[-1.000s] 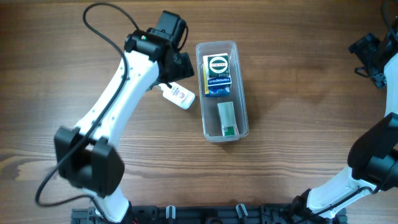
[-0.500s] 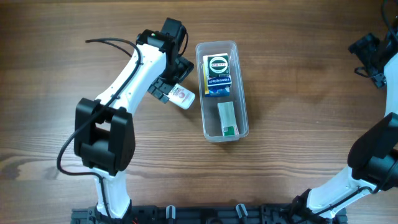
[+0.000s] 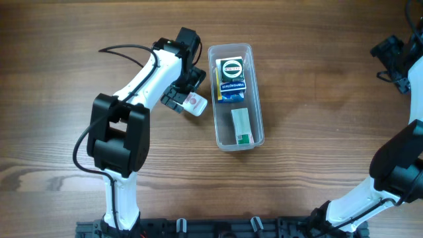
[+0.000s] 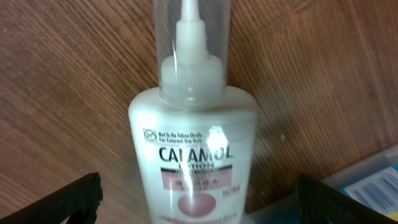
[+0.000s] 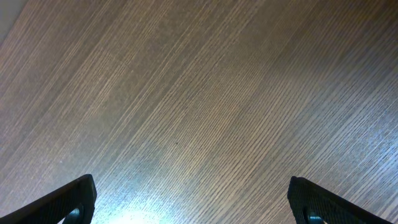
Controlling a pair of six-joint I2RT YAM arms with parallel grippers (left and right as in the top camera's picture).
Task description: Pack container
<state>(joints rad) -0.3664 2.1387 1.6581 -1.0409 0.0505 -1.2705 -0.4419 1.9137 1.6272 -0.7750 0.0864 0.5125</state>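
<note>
- Under both grippers: brown wood-grain table (image 3: 317,99), the largest thing in view.
- Just beside the left gripper (image 3: 187,100), on the side toward the other arm: long clear plastic rectangular container (image 3: 230,46). It lies flat and its top is uncovered. One corner shows at the lower right of the left wrist view.
- Inside the container, at the end level with the left gripper: blue and yellow cardboard box (image 3: 230,79) with a round logo, lying flat.
- Directly below the left gripper, between its fingers: white plastic squeeze bottle (image 4: 193,155) with a pointed nozzle under a clear cap and a "CALAMOL" label. It lies on the table outside the container, close to its wall; can't tell if they touch.
- Inside the container, at the end further from the left gripper: small white and green box (image 3: 241,125), apart from the blue one.
- Left gripper: fingers spread wide either side of the bottle, neither touching it as far as the wrist view shows. Nothing gripped.
- Right gripper (image 5: 199,199): fingers spread, only bare wood beneath, well away from the container and holding nothing.
- Progress, my read: two items packed, bottle not yet in. What's left is to close on the bottle, lift it, and place it in the container, probably in the gap between or beside the boxes. No other loose items visible.
</note>
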